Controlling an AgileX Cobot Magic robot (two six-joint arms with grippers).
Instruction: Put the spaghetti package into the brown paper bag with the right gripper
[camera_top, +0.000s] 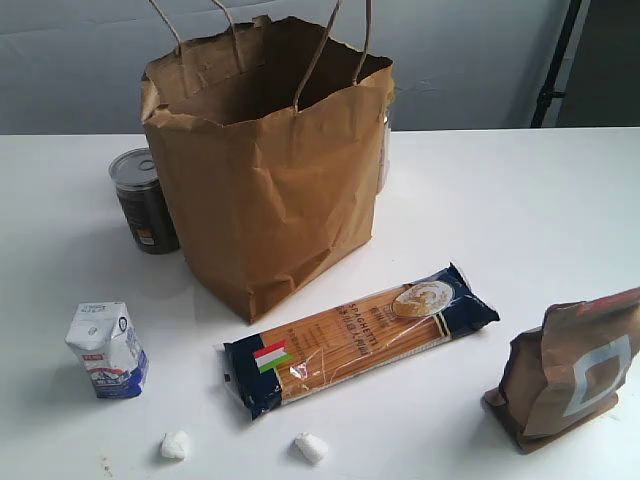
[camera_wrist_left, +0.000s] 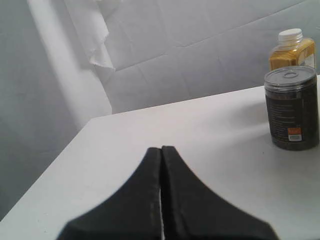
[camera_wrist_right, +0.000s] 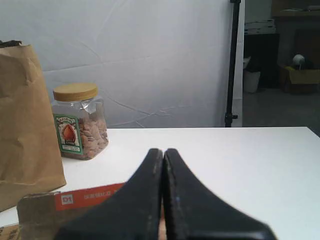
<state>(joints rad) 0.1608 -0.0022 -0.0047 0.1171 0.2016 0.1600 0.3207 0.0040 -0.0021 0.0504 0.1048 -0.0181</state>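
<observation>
The spaghetti package (camera_top: 355, 338) lies flat on the white table (camera_top: 520, 220), slanted, just in front of the brown paper bag (camera_top: 265, 170). The bag stands upright and open, its cord handles up; its side also shows in the right wrist view as the brown paper bag (camera_wrist_right: 25, 125). Neither arm shows in the exterior view. My right gripper (camera_wrist_right: 163, 152) is shut with nothing between its fingers, well above the table behind a brown pouch. My left gripper (camera_wrist_left: 161, 150) is shut and empty too, far from the package.
A glossy brown pouch (camera_top: 570, 375) stands at the front right, its top (camera_wrist_right: 65, 202) just below my right gripper. A dark can (camera_top: 143, 200) sits left of the bag. A small milk carton (camera_top: 108, 350) and two white lumps (camera_top: 308, 447) lie in front. A nut jar (camera_wrist_right: 79, 121) stands behind the bag.
</observation>
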